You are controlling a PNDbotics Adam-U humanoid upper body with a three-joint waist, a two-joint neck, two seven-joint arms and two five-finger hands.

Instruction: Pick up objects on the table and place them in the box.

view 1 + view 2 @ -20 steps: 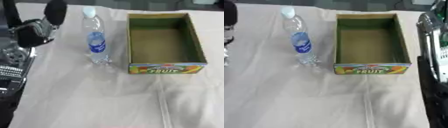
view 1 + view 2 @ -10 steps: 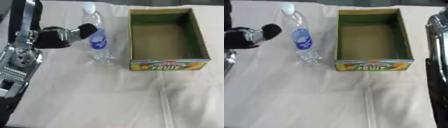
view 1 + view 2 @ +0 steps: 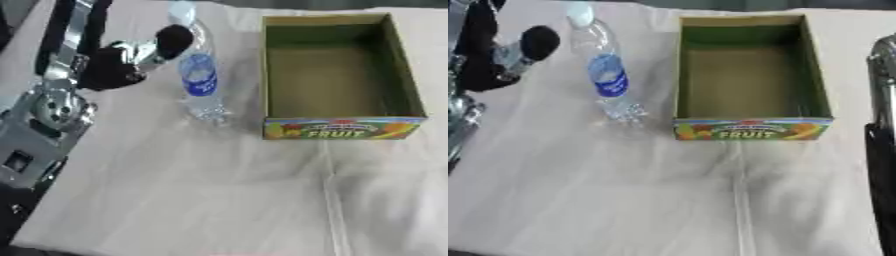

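Presently my left hand [image 3: 131,62] sits at the 9 o'clock side of the water bottle [image 3: 199,80], one dark fingertip beside its upper body; whether that finger touches the plastic I cannot tell. I read the fingers as nearly fully open. The water bottle stands on the cloth-covered surface [image 3: 219,200], cap up, base down, just beside the left wall of the fruit box [image 3: 750,75], which stands open and empty.

Step in hand, as I judge it: taking hold of the bottle. To do it well I should keep the fingers open, straddle the body near the blue label [image 3: 199,75], where the middle of the weight probably lies, and close across the width, since a tall, standing bottle will likely tip toward 3 o'clock if nudged from one side only.

Room and edges: the gap between bottle and box wall is narrow, so fingers on that side have little clearance; lifting straight up before crossing the rim seems safest. Open cloth lies broad toward 6 o'clock. My right arm [image 3: 883,150] shows only as a dark edge at 3 o'clock; its hand is out of sight.
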